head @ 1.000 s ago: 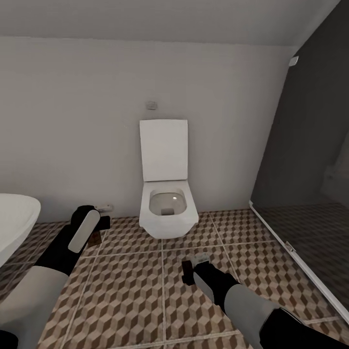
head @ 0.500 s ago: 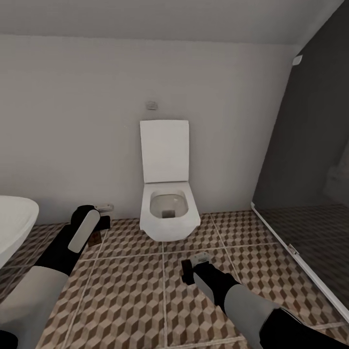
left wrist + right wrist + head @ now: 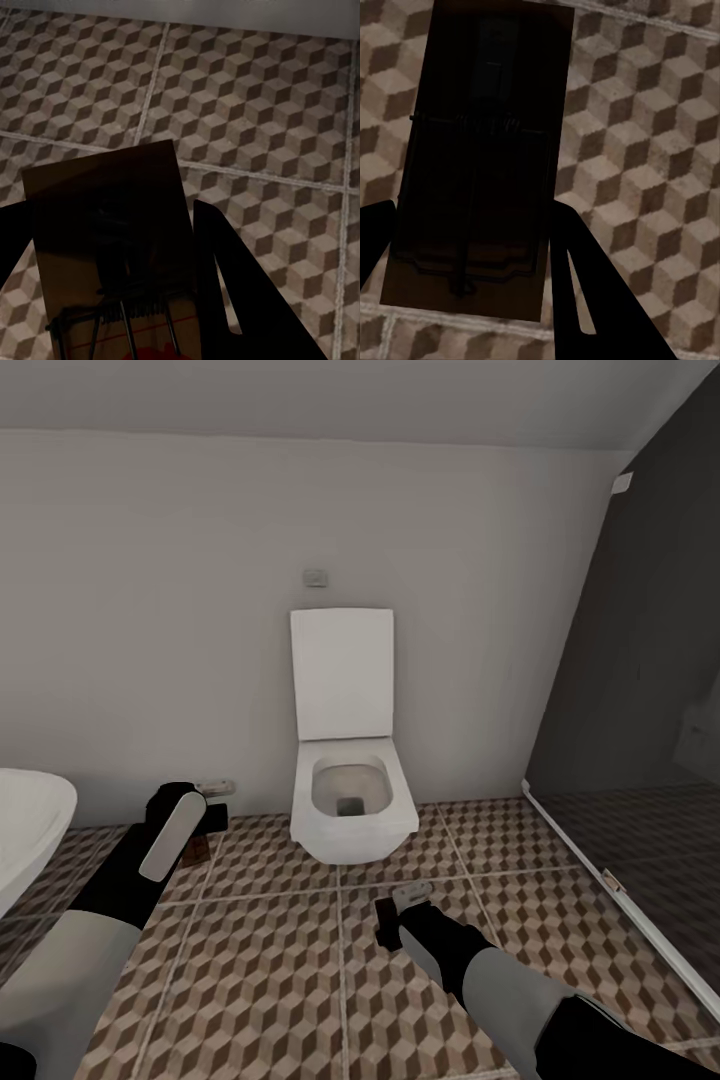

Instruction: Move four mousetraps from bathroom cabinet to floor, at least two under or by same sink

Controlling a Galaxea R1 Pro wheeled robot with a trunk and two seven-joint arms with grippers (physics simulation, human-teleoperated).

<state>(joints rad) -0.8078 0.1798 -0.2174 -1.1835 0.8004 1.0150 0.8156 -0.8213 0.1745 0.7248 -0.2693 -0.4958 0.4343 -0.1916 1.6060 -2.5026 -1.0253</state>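
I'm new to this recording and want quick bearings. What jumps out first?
A white toilet with its lid up stands against the back wall, on the cube-patterned bathroom floor. Each gripper holds a mousetrap between its fingers: the left gripper grips one near the sink, the right gripper another before the toilet.

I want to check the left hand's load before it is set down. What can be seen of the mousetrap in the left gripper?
The mousetrap is a flat rectangular board that looks like brown wood, shadowed, with dark wire parts and a spring across its near end and a bit of red at its edge. It sits between the two dark fingers of the left gripper, above the cube-patterned floor, not lying on it. In the head view it shows as a small brown piece below the gripper, between the sink and the toilet.
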